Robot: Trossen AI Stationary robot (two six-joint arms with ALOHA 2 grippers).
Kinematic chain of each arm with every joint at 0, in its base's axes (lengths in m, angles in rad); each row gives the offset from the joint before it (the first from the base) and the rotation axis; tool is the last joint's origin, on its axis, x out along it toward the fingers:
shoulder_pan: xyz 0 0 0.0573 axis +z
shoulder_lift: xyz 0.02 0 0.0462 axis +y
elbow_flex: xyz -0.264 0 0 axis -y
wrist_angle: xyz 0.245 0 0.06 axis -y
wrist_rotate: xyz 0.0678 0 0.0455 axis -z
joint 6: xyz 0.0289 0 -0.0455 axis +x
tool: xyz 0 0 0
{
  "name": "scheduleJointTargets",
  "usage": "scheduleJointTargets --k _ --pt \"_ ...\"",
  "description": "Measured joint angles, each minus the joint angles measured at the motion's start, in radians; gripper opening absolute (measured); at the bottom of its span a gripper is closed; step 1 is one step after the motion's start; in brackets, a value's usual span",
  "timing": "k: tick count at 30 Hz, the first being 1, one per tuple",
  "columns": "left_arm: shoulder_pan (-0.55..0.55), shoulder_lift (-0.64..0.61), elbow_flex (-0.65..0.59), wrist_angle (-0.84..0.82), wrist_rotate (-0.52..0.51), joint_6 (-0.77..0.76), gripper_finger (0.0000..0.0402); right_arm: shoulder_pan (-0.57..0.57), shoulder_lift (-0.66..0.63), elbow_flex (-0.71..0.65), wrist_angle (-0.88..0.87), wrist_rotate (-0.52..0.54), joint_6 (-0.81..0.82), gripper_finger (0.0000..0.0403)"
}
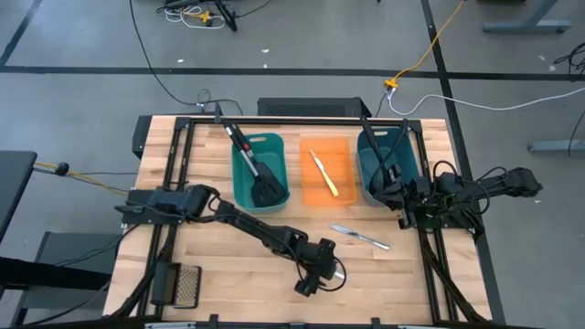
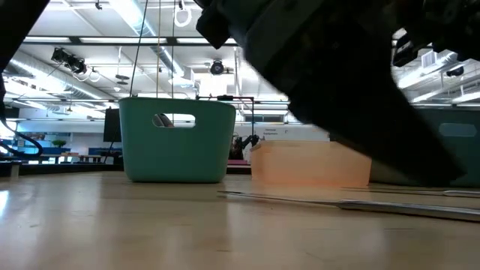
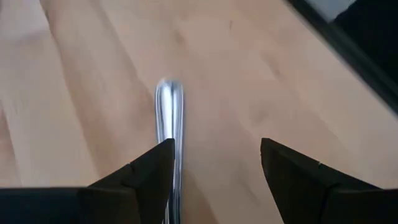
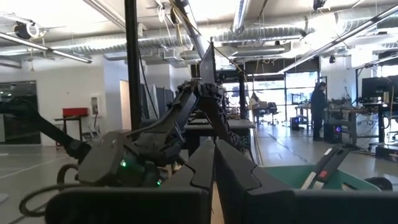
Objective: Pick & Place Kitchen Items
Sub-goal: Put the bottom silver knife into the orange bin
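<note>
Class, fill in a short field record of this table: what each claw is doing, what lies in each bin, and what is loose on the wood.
left claw: open, low over a silver utensil on the table
right claw: shut, parked by the dark teal bin
teal bin: black slotted spatula
orange bin: yellow-handled knife
loose on wood: silver table knife

— Can you read any text, label, brand or number anywhere?
— No. Nothing legible shows on the bins, the utensils, the arms or the tabletop, and the room behind shows no sign I can read.
</note>
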Motion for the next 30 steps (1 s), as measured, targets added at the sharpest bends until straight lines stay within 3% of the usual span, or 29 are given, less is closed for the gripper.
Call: scheduleJointTargets --k 9,22,26,30 --pt "0.008 0.000 0.000 -0.070 -0.067 0.015 0.0241 0.000 0.000 0.000 0.000 0.000 -0.015 0.0025" --pt "0.036 0.034 0.005 -0.110 -0.056 0.011 0.0239 0.000 0.000 0.000 -0.005 0.000 -0.016 0.0025" --pt "0.036 0.037 0.005 -0.112 -0.061 0.008 0.0223 0.000 0.000 0.000 -0.011 0.000 -0.016 0.0025" --pt "0.036 0.038 0.005 -0.118 -0.059 0.006 0.0182 0.000 0.000 0.000 -0.016 0.000 -0.016 0.0025"
